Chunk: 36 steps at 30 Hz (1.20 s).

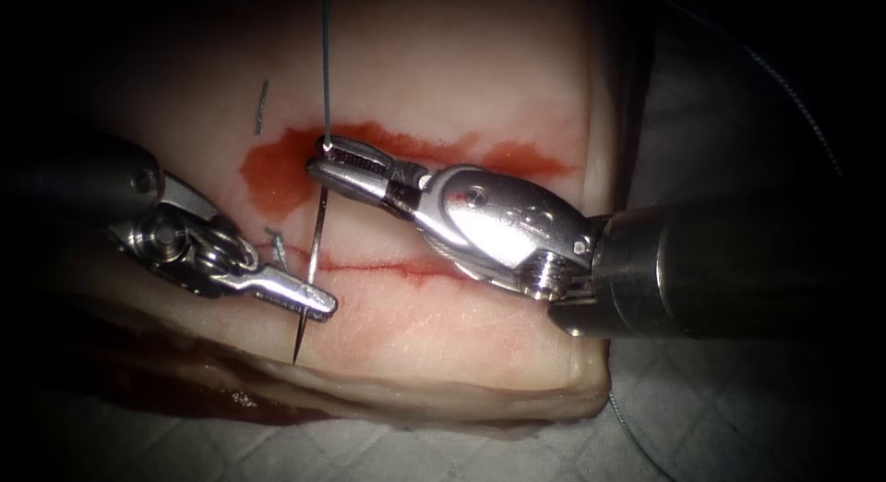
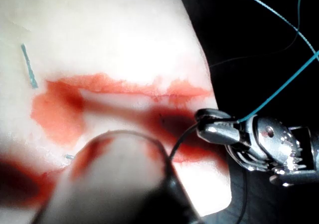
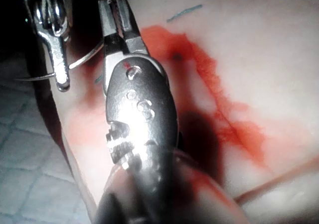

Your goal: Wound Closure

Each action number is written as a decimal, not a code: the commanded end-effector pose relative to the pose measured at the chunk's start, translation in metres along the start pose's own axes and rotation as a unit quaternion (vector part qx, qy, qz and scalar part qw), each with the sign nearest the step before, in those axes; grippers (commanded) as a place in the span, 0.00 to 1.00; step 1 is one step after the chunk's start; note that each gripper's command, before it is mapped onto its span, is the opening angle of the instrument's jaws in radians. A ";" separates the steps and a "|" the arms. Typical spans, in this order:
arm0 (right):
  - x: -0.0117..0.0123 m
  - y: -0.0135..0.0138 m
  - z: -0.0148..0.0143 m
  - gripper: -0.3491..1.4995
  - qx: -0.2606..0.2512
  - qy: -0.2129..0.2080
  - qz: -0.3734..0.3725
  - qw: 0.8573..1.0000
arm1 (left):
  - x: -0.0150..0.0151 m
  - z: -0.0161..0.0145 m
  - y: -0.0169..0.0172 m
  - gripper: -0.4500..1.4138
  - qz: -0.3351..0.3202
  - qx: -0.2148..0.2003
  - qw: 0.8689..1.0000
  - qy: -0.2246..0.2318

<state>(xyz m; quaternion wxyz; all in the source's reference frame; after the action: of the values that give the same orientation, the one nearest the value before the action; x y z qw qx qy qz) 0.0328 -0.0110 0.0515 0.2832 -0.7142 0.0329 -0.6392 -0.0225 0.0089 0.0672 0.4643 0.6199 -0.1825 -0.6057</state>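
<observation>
Pale tissue (image 1: 443,66) with red fluid (image 1: 277,173) lay under both tools. Left claw (image 1: 314,302) was clamped on the needle (image 1: 314,251) near its point — the needle stood free of the tissue; right claw (image 1: 323,159), just above, was clamped at the needle's tail where the thread (image 1: 325,57) joins, likely steadying it

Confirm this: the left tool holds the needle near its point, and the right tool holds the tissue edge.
Not quite. In the endoscope view the right tool is shut on the thread, not on tissue. The left tool does hold the needle near its point, as stated.
</observation>
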 end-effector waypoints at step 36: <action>0.0011 0.0013 0.0016 0.31 -0.004 0.015 -0.003 1.000 | -0.0006 0.0005 -0.0003 0.00 0.003 -0.004 1.000 -0.012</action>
<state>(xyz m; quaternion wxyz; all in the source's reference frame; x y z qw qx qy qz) 0.0341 -0.0120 0.0514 0.2779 -0.7043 0.0378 -0.6521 -0.0227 0.0091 0.0669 0.4668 0.6090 -0.1875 -0.6133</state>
